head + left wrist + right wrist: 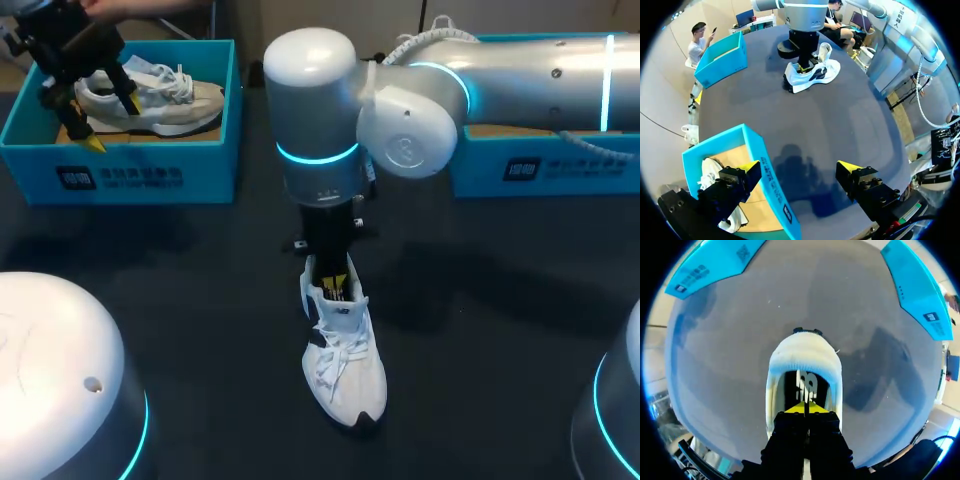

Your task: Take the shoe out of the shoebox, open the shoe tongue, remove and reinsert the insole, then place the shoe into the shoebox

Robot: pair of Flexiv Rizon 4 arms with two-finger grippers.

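Counting one boxed shoe (165,98), one table shoe (347,365), two shoeboxes (125,172).

Shoe (345,365): white, white laces, black lining. Box (140,175): cyan, tan floor. Boxed shoe (160,100): cream-grey. Table (200,300): near-black. Fingertips (847,166): yellow. Arm ring (315,155): cyan.

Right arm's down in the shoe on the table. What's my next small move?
Probably open the right gripper: its fingers look closed at the heel end of the insole inside the white shoe, so they can spread inside it.
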